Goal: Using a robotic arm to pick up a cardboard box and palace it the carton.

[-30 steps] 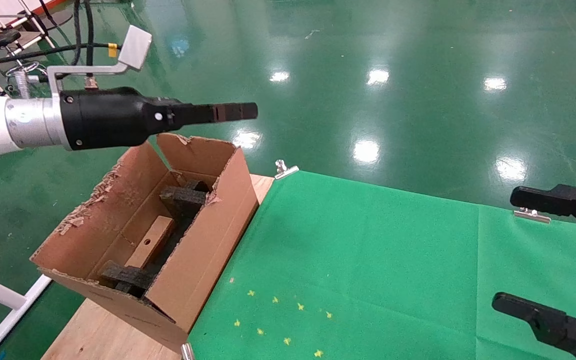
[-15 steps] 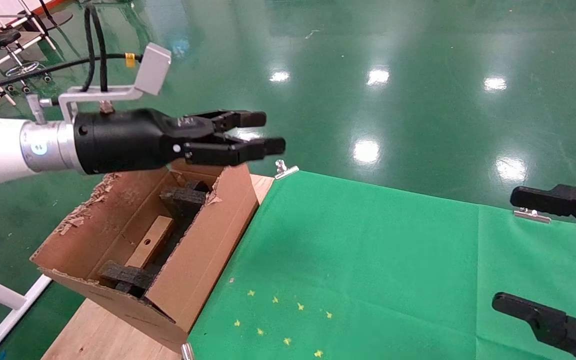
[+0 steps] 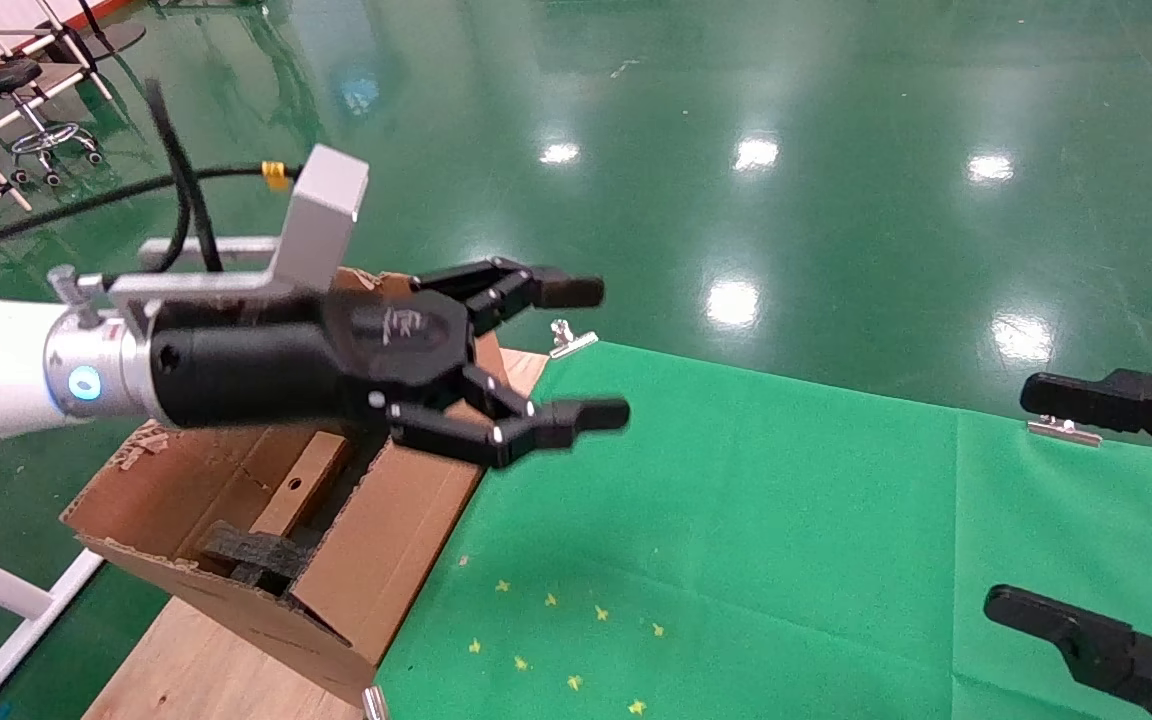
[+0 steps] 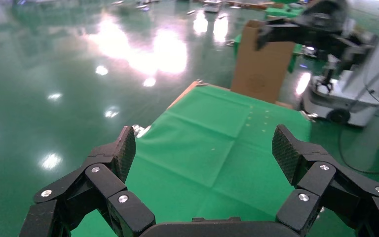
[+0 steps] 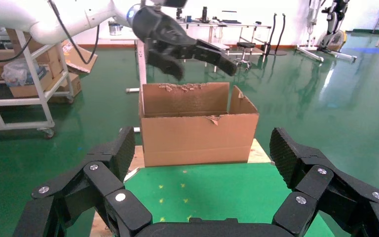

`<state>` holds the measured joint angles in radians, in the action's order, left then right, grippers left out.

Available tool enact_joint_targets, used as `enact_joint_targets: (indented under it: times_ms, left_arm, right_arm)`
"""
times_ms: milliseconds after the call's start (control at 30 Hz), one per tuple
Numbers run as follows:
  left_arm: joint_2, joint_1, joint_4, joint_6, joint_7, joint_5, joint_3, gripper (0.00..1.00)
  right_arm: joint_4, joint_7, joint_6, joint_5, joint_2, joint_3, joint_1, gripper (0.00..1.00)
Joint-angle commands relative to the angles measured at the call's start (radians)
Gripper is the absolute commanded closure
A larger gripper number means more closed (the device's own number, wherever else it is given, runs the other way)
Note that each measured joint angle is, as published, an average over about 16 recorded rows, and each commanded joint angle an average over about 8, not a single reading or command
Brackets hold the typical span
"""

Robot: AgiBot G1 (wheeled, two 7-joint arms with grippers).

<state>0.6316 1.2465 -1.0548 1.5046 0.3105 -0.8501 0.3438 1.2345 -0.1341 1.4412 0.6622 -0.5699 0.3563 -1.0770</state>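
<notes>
The large brown carton (image 3: 406,520) with torn flaps stands at the table's left end, also seen as the carton (image 5: 200,138) in the right wrist view. Inside it lies the small cardboard box (image 3: 301,482), between black foam blocks (image 3: 251,552); the arm hides its far part. My left gripper (image 3: 591,352) hovers open and empty over the carton's right wall, pointing toward the green cloth (image 3: 736,500). The left wrist view shows that gripper (image 4: 203,148) holding nothing. My right gripper (image 3: 1014,497) waits open at the right edge, empty (image 5: 202,148).
Metal clips (image 3: 571,340) pin the green cloth to the wooden table (image 3: 196,670). Small yellow stars (image 3: 556,640) mark the cloth near the carton. A brown cardboard piece (image 4: 264,64) stands beyond the cloth's far end. Shiny green floor surrounds the table.
My left gripper has swung right, from above the carton's back to over its right wall, and its fingers have spread wide. The right gripper has not moved.
</notes>
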Motion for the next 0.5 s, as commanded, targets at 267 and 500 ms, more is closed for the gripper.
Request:
enact_joint_targets:
  times_ms: [267,500]
  left_arm:
    - [-0.015,-0.127,-0.170,-0.007,-0.091,0.089,-0.048,0.00]
    - [-0.022,-0.190,-0.253,-0.009,-0.130,0.133,-0.070,0.00]
  right_arm:
    - [0.000,0.000,0.000,0.000,0.000,0.000,0.000,0.00]
    - [0.000,0.000,0.000,0.000,0.000,0.000,0.000,0.00]
